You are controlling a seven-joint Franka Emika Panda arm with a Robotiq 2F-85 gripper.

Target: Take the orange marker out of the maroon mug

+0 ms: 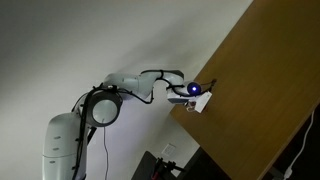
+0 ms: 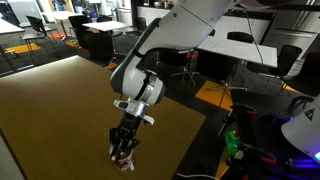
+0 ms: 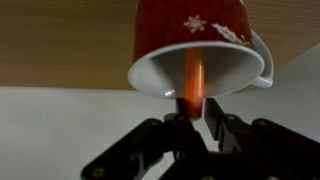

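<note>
Orange marker (image 3: 194, 72) stands in the red mug (image 3: 190, 30), so the task is not done: nothing is lifted out yet. The gripper (image 3: 192, 122) hangs right over the mug's mouth, with its fingers (image 3: 168, 130) close on either side of the marker's upper end. I cannot tell whether they pinch it or only flank it (blur hides the contact). What is left, by my judgement, is to make the grip sure and then draw the marker straight up past the rim.

Only the wrist view (its picture is upside down) shows the marker, the mug's pale inside and its white snowflakes. In an exterior view the arm (image 2: 150, 60) reaches down over the brown counter (image 2: 60, 110), with the mug a small red and white spot beneath the gripper. In an exterior view the gripper (image 1: 196, 95) works close to a corner of the counter (image 1: 260, 80), which the other pictures do not show.
</note>
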